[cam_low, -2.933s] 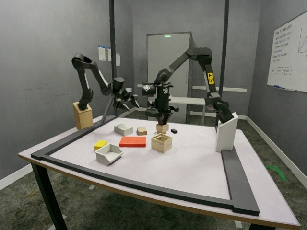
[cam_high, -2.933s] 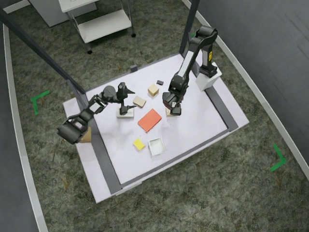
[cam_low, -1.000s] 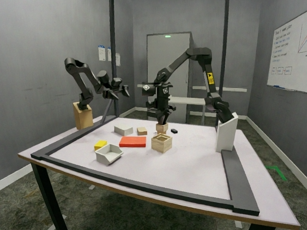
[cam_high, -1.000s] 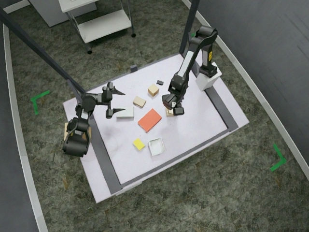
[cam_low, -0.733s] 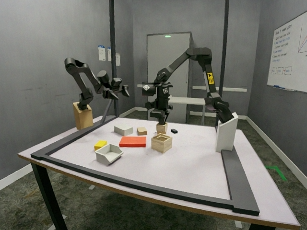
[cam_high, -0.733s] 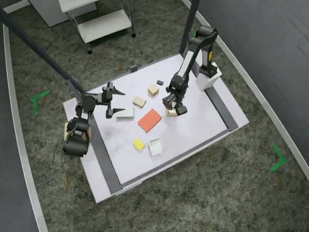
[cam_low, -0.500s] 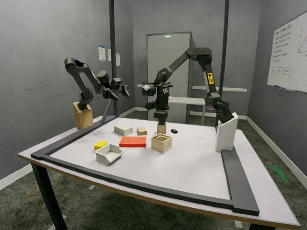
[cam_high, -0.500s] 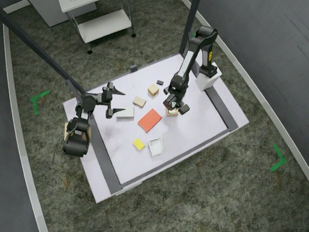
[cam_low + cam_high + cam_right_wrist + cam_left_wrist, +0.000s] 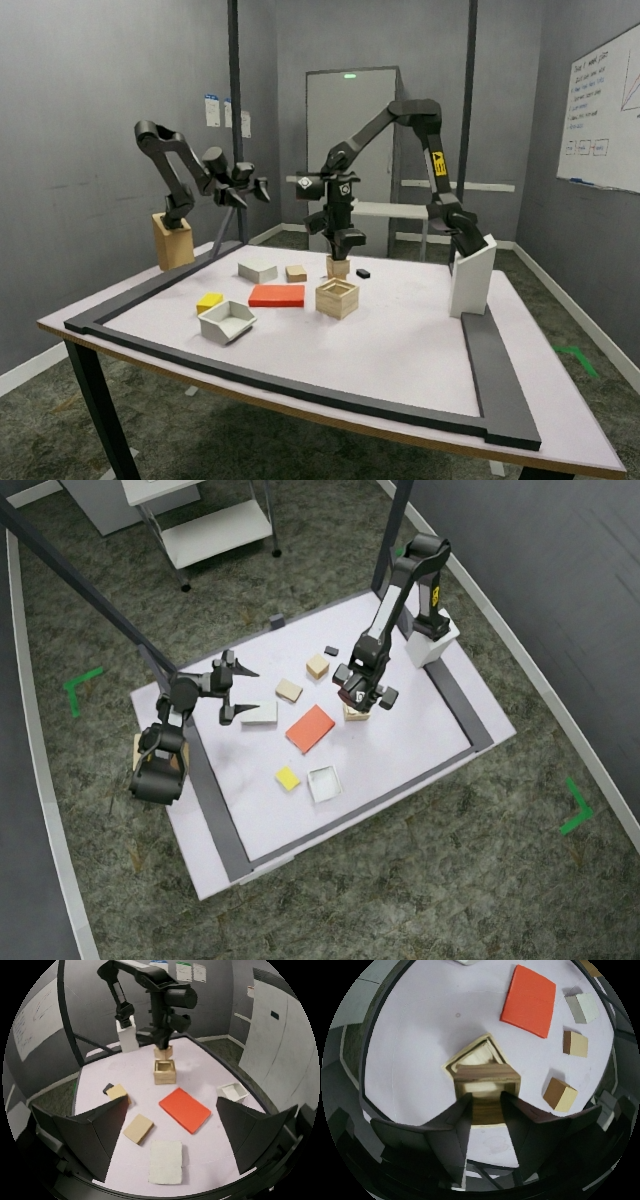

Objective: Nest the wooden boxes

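Near the middle of the counter point(image 9: 403, 728) point(image 9: 392, 356) point(image 9: 410, 1060) point(image 9: 200, 1070), your larger wooden box point(image 9: 357, 718) point(image 9: 337, 305) point(image 9: 449, 1064) point(image 9: 165, 1078) sits upright, open side up, with another wooden rim showing inside it. Just beside it, your left gripper point(image 9: 364, 686) point(image 9: 338, 257) point(image 9: 486, 1096) point(image 9: 163, 1050) holds the small wooden box point(image 9: 338, 268) point(image 9: 487, 1072) point(image 9: 163, 1053), its fingertips narrowly spaced inside the opening. You cannot tell whether that box touches the counter. Your right gripper point(image 9: 258, 690) point(image 9: 256, 202) point(image 9: 174, 1101) is wide apart, with nothing between its fingers, raised over the side where the gray block point(image 9: 260, 712) point(image 9: 257, 271) point(image 9: 583, 1008) point(image 9: 166, 1162) lies. You have the red block point(image 9: 310, 729) point(image 9: 276, 296) point(image 9: 530, 1001) point(image 9: 185, 1110) lying flat near the larger box, and the yellow block point(image 9: 287, 778) point(image 9: 209, 303) beside the white bin point(image 9: 339, 782) point(image 9: 211, 328) point(image 9: 235, 1100).
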You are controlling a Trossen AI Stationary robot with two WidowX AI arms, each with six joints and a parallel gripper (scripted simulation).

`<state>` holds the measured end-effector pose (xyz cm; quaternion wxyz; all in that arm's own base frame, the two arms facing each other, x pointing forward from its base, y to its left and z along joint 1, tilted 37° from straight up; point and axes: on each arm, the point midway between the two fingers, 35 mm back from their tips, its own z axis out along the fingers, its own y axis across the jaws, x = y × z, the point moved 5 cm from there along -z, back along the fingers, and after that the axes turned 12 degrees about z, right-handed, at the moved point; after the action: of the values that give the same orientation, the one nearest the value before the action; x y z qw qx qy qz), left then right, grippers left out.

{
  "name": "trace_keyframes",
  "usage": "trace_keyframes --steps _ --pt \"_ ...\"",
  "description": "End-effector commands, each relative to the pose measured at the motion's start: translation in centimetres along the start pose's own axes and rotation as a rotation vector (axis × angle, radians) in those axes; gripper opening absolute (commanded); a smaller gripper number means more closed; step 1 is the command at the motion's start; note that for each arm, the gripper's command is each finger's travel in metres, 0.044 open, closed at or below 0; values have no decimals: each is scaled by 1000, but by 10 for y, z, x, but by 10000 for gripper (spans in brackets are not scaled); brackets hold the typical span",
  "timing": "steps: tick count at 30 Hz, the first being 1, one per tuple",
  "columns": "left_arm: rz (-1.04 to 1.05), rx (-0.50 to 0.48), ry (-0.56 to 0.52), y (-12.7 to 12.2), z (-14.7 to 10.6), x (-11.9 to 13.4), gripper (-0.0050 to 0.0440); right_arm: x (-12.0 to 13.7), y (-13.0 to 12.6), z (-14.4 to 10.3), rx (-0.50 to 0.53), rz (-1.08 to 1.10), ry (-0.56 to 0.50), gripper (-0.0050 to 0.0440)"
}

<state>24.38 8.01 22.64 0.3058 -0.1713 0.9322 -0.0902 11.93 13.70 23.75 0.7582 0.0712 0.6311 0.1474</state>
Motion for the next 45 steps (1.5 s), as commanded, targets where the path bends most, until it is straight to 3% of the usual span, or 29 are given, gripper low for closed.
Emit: trace_keyframes --steps 1,45 --pt "-140 -1 -9 0 -2 -2 192 -1 1 0 0 -1 0 400" --pt "-1466 4 -8 0 -2 -2 192 -1 1 0 0 -1 0 400"
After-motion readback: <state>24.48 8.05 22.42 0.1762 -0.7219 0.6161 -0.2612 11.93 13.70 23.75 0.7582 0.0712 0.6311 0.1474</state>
